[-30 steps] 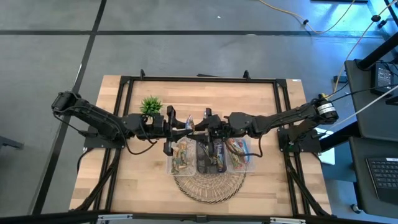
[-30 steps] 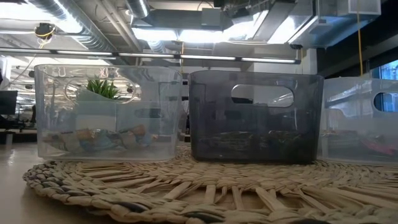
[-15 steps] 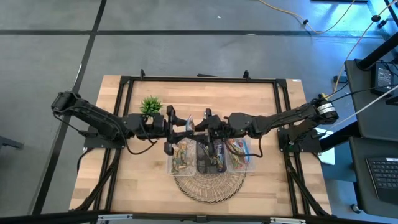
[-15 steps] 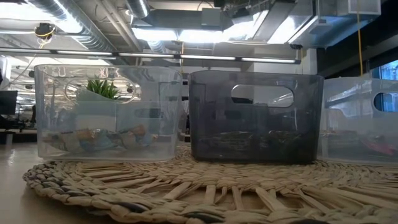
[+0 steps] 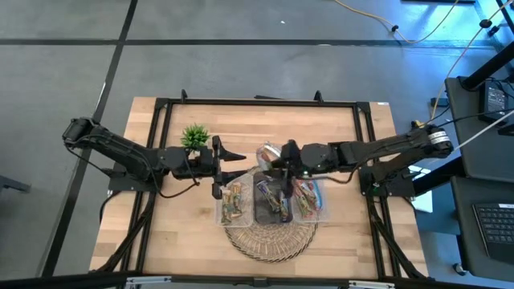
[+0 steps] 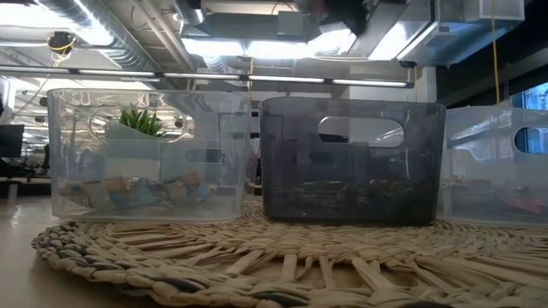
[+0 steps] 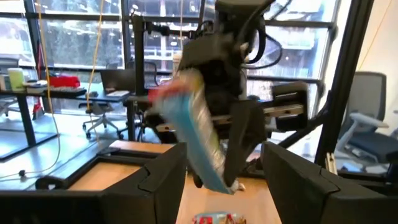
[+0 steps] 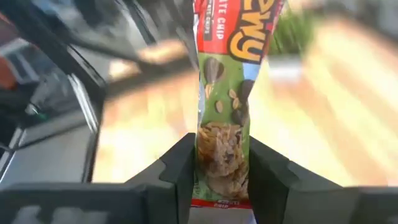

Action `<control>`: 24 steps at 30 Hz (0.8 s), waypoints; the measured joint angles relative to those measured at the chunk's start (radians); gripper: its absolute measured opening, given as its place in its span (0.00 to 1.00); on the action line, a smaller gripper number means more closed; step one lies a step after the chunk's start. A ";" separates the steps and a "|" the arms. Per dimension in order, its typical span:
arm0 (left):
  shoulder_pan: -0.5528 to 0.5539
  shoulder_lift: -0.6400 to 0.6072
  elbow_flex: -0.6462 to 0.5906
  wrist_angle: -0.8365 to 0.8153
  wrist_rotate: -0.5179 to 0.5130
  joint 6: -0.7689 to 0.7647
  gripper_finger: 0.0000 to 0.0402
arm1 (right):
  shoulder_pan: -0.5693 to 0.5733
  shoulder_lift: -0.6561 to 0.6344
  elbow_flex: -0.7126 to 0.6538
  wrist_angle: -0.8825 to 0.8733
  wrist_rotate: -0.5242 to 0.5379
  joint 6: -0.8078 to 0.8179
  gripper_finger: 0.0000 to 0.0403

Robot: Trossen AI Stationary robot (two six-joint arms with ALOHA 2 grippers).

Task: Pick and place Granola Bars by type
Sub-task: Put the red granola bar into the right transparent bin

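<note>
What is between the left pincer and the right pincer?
In the high view, a small gap separates the open left pincer from the right pincer, which holds a granola bar.

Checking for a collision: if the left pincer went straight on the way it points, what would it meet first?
Probably the bar held in the right pincer, straight ahead of the open left pincer; depth is unclear.

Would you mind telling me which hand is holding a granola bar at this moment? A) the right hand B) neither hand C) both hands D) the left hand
A: the right hand has its fingers shut on a granola bar, while the left hand stands open and empty, facing it over the wooden table.
</note>
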State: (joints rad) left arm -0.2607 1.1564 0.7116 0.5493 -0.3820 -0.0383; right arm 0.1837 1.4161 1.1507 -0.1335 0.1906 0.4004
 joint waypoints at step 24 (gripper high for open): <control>0.066 0.004 0.000 -0.053 -0.084 -0.041 0.48 | 0.221 -0.043 -0.179 -0.656 -0.063 0.910 0.31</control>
State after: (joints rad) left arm -0.1945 1.1606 0.7116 0.4962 -0.4661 -0.0789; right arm 0.4048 1.3727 0.9722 -0.7898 0.1279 1.3109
